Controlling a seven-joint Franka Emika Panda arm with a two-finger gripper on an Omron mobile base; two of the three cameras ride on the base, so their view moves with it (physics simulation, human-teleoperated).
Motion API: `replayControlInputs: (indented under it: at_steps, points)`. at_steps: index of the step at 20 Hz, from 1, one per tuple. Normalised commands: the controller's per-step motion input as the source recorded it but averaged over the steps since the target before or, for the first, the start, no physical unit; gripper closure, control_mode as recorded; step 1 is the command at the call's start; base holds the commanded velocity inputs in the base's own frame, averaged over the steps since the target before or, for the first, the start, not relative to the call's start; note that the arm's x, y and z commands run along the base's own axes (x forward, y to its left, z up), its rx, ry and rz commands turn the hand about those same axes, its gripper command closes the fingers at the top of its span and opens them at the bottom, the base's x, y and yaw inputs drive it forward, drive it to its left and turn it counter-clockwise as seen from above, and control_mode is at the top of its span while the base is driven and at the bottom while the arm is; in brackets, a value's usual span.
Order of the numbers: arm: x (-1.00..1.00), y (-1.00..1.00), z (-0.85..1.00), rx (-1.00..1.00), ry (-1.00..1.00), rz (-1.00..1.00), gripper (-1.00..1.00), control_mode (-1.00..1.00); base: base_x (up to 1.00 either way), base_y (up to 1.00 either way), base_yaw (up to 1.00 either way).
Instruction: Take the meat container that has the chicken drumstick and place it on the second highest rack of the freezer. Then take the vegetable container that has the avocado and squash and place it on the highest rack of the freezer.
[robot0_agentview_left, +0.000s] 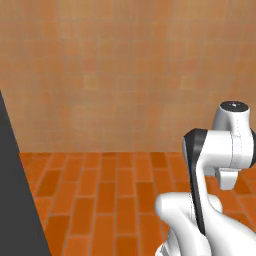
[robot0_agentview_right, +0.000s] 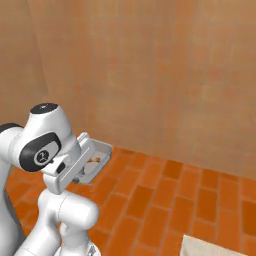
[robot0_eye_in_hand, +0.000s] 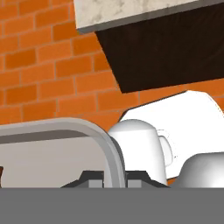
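Observation:
The meat container (robot0_agentview_right: 98, 151) is a shallow grey tray held up in the air beside the arm's white hand, tilted on its side over the brick floor. A small orange-brown chicken drumstick (robot0_agentview_right: 94, 160) lies inside it. In the hand view, the tray's curved grey rim (robot0_eye_in_hand: 106, 145) runs down between the fingertips of my gripper (robot0_eye_in_hand: 114, 182), which is shut on that rim. The freezer's racks and the vegetable container are out of view.
A dark grey panel (robot0_agentview_left: 17, 200) rises along the left edge of the left base view. A pale stone counter corner (robot0_agentview_right: 215, 247) sits at lower right, and it appears with its dark underside (robot0_eye_in_hand: 166, 48) in the hand view. A tan tiled wall (robot0_agentview_left: 125, 75) stands ahead over the orange brick floor (robot0_agentview_right: 175, 200).

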Motion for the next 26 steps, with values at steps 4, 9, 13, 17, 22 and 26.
replayControlInputs:
  at_steps: [4,9,13,17,22,26]
  points:
    - [0.0,0.0,0.0,0.0,0.0,0.0,1.0,1.0,0.52,-0.01,0.7]
    - [0.0,0.0,0.0,0.0,0.0,0.0,1.0,1.0,0.42,-0.03,0.76]
    - [0.0,0.0,0.0,0.0,0.0,0.0,1.0,1.0,0.28,-0.04,0.69]
    - [0.0,0.0,0.0,0.0,0.0,0.0,1.0,1.0,0.13,-0.06,0.71]
    - [0.0,0.0,0.0,0.0,0.0,0.0,1.0,1.0,0.09,-0.09,0.71]
    - [0.0,0.0,0.0,0.0,0.0,0.0,1.0,1.0,0.07,-0.16,0.7]
